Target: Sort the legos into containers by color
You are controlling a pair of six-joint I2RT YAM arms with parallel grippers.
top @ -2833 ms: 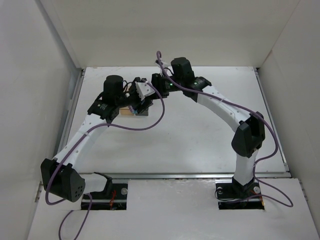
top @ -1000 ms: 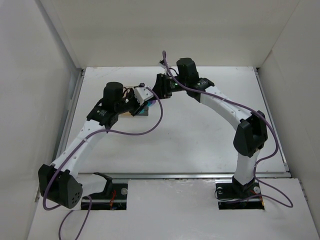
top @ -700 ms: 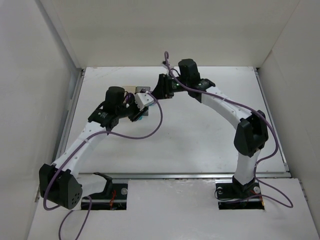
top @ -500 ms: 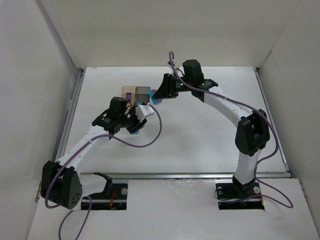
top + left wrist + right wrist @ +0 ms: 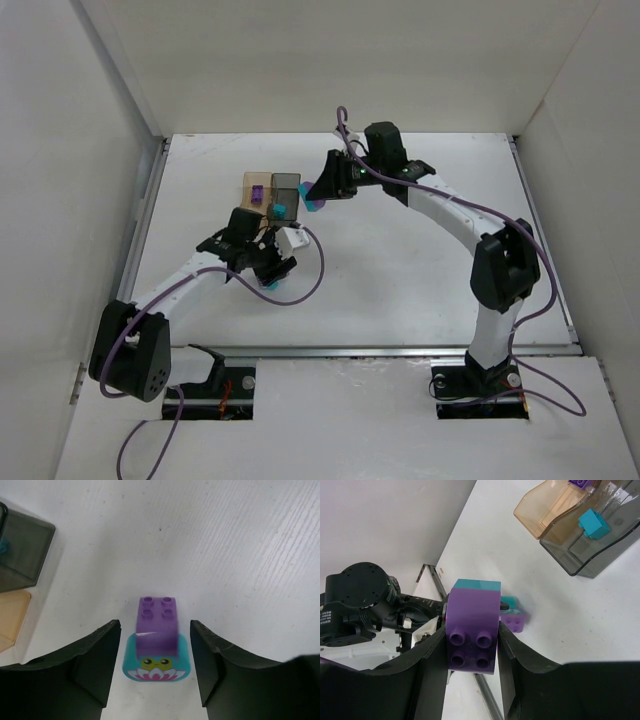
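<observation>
The amber container and grey container stand side by side at the table's back left. A purple lego lies in the amber one and a teal lego in the grey one. My left gripper is open, its fingers on either side of a purple lego stuck on a teal lego with a lotus face lying on the table; the gripper also shows in the top view. My right gripper is shut on a purple lego joined to a teal one, held in the air just right of the grey container.
The left arm's wrist shows left of the held piece in the right wrist view, beside the stacked legos on the table. White walls close the table at left, back and right. A metal rail runs along the near edge.
My left arm has drawn back from the containers toward the near side and now straddles the stacked pair on the table. My right gripper shifted slightly right, still holding its legos. The containers are now uncovered.
</observation>
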